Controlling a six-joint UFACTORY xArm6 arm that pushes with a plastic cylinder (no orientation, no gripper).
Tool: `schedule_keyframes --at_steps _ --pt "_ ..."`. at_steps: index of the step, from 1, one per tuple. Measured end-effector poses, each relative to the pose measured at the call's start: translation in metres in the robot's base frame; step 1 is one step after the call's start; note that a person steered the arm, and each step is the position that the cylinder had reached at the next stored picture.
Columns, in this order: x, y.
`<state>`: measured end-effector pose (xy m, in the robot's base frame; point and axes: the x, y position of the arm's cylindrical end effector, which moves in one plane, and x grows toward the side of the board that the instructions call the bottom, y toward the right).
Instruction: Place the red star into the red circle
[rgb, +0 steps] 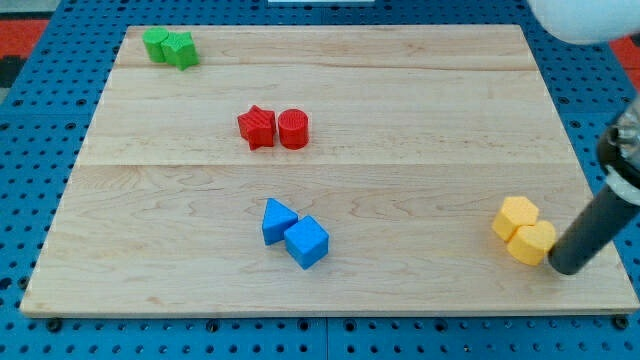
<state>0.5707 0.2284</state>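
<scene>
Light wooden tabletop (420, 110) made of three planks with visible grain running side to side, sitting on a blue perforated base (600, 100) with a regular hole grid showing on all sides, red patch (30, 25) at the view's top-left corner, lighting even and soft.
</scene>
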Motion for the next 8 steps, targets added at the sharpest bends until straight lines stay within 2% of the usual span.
schedule_keyframes --at_steps 1,2,3,4,5,8 --pt "-0.001 0.022" --pt "-0.026 0.098" --pt "-0.105 0.106" --pt "-0.164 0.071" --pt "-0.181 0.053" --pt "-0.181 0.050"
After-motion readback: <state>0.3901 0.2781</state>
